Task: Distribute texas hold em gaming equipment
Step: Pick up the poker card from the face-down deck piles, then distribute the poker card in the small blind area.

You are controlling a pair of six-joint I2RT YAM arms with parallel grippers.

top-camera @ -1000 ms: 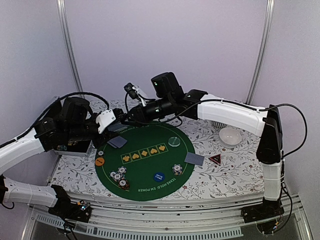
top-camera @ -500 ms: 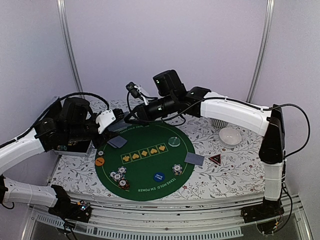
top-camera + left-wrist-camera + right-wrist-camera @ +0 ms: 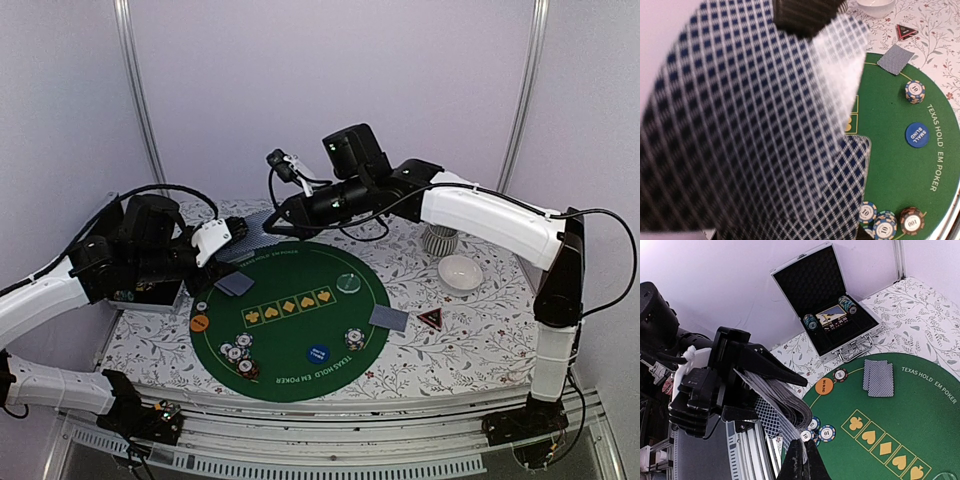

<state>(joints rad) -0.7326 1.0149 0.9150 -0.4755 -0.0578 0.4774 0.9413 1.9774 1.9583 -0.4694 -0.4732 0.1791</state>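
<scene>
Right gripper [image 3: 802,461] has risen up and away from the deck [image 3: 782,402], pinched shut on one blue-checked card [image 3: 740,125] held in the air. Left gripper [image 3: 235,232] clamps the deck above the left edge of the green poker mat [image 3: 280,345] on the table. Dealt cards [image 3: 388,318] and poker chips [image 3: 238,358] lie on the mat.

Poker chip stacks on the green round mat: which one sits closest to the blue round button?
The lone striped chip stack just right of the blue round button; the other stacks huddle together at the green mat's near-left edge.
</scene>
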